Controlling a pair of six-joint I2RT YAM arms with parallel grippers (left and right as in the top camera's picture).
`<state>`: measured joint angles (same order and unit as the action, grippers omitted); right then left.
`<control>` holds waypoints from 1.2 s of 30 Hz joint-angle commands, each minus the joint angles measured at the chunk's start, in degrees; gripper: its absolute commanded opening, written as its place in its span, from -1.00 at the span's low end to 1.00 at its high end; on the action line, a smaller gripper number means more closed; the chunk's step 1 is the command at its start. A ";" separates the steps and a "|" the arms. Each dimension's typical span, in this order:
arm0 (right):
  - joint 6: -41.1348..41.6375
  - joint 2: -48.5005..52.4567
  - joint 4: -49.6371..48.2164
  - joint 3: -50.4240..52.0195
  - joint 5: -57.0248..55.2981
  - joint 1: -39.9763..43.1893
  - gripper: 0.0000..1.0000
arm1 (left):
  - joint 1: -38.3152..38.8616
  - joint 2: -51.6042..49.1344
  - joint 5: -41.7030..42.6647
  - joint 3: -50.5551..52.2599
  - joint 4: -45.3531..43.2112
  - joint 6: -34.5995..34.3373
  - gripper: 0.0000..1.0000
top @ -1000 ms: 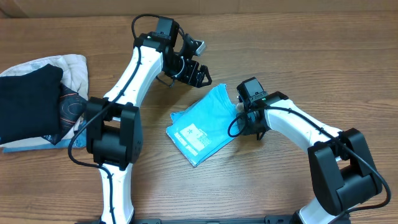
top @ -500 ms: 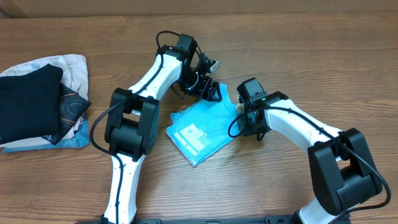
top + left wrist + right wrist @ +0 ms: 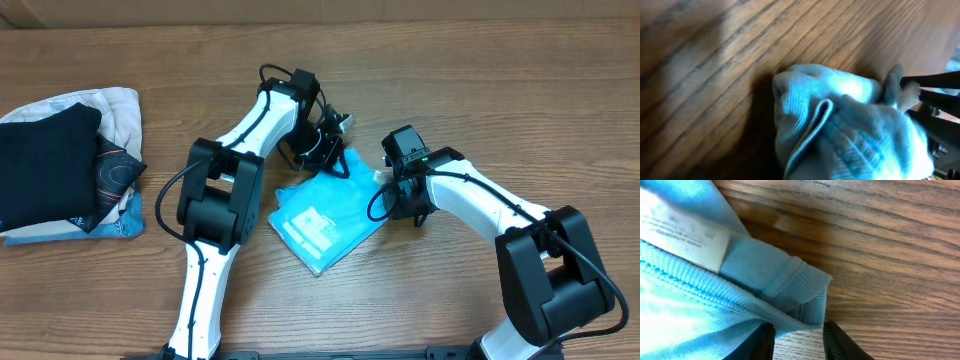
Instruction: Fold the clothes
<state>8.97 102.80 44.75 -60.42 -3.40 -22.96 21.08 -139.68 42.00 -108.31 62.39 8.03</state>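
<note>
The clothes (image 3: pixel 318 218), a folded sky-blue T-shirt with white print, lie mid-table. My left gripper (image 3: pixel 335 160) sits on the shirt's far corner, shut on the cloth. In the left wrist view bunched blue fabric (image 3: pixel 840 120) fills the lower frame and hides the jaws. My right gripper (image 3: pixel 392 190) rests at the shirt's right edge. In the right wrist view this gripper (image 3: pixel 799 340) stands open: the black fingers (image 3: pixel 762 342) are apart with bare wood between them, and the ribbed hem (image 3: pixel 790 295) lies just past their tips. A white label (image 3: pixel 685 232) shows on the cloth.
A pile of folded garments lies at the table's left edge, a black one (image 3: pixel 45 165) on top and a beige one (image 3: pixel 118 108) behind it. Both arms crowd the middle around the shirt. Bare wood table (image 3: pixel 500 90) stretches to the right.
My left arm has swung right and down onto the shirt's far corner and its jaws have closed there, bunching the cloth. The right arm has stayed where it was.
</note>
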 commanded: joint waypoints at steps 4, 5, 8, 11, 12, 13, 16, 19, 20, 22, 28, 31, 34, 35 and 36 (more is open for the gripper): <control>0.98 -0.50 1.01 -0.11 -1.14 0.33 -0.39 | -1.64 -0.92 -2.27 -2.97 2.27 2.29 -0.92; 2.49 -0.63 1.86 -0.76 -2.40 0.44 -0.41 | -2.10 -0.15 -3.17 -4.11 2.82 2.25 -0.92; 6.93 -1.97 5.20 -3.72 -7.08 1.49 -0.42 | -3.37 2.56 -8.79 -8.13 4.55 1.77 -0.92; 7.56 -4.48 7.56 -6.95 -8.61 3.43 -0.40 | -4.68 6.38 -16.63 -12.07 5.95 -0.66 -0.92; 7.56 -5.46 8.20 -7.91 -8.59 4.28 -0.40 | -5.16 7.93 -19.12 -13.20 6.49 -1.51 -0.92; 7.56 -6.45 8.83 -8.76 -8.59 5.14 -0.40 | -5.66 9.55 -21.86 -14.16 6.99 -2.69 -0.92; 7.54 -9.22 10.71 -10.71 -8.59 7.65 -0.39 | -7.50 15.04 -29.38 -15.96 8.20 -5.68 -0.92; 7.10 -11.80 11.89 -11.13 -8.61 9.77 -0.39 | -9.53 20.81 -35.32 -16.04 8.52 -7.54 -0.92; 7.10 -12.48 12.28 -11.13 -8.61 10.34 -0.39 | -10.29 22.69 -37.13 -16.04 8.72 -8.13 -0.92; 7.10 -13.44 12.98 -11.13 -8.61 11.26 -0.39 | -11.87 26.21 -40.46 -16.04 9.33 -8.52 -0.92; 7.10 -13.99 14.67 -11.13 -8.59 12.55 -0.39 | -17.79 34.97 -49.53 -16.04 10.12 -9.81 -0.92; 7.10 -13.97 15.04 -11.13 -8.61 12.55 -0.39 | -21.53 37.90 -51.19 -16.04 10.40 -9.86 -0.92; 7.13 -13.97 15.08 -11.13 -8.59 12.55 -0.39 | -25.83 39.52 -51.45 -16.04 10.40 -9.99 -0.92; 7.13 -13.99 15.17 -11.13 -8.59 12.55 -0.39 | -27.28 39.71 -51.47 -16.04 10.40 -9.99 -0.92; 7.13 -13.97 15.23 -11.13 -8.59 12.55 -0.39 | -29.07 39.71 -51.45 -16.04 10.45 -9.99 -0.92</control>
<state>15.44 89.89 59.96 -70.43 -11.38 -10.85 -4.38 -102.00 -6.79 -123.22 72.90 -0.97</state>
